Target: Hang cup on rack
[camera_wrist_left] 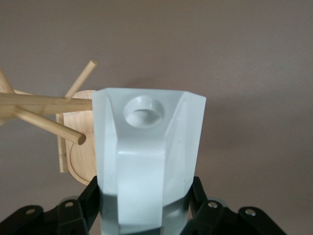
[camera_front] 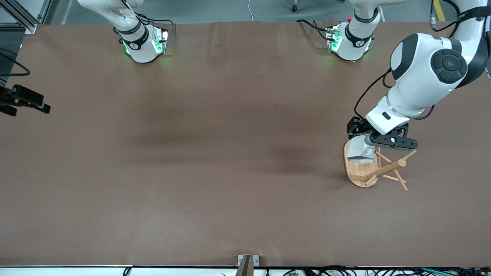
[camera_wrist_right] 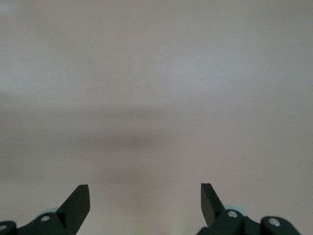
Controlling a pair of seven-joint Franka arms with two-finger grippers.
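Observation:
My left gripper (camera_front: pixel 360 147) is shut on the white faceted cup (camera_front: pixel 358 153) and holds it over the oval base of the bamboo rack (camera_front: pixel 387 168), at the left arm's end of the table. In the left wrist view the black fingers (camera_wrist_left: pixel 90 196) clamp the cup (camera_wrist_left: pixel 146 156) on both sides. Its blocky handle faces the camera, and the round hole (camera_wrist_left: pixel 144 111) in it has nothing through it. Two of the rack's pegs (camera_wrist_left: pixel 44 104) end right beside the cup's side, with the base (camera_wrist_left: pixel 80 156) showing below them. My right gripper (camera_wrist_right: pixel 145 196) moves open over bare table.
Brown table covering (camera_front: pixel 230 153) stretches wide between the two arms. The rack's pegs (camera_front: pixel 401 182) stick out toward the front camera and the left arm's end. A black piece of hardware (camera_front: pixel 27 100) juts in at the right arm's end of the table.

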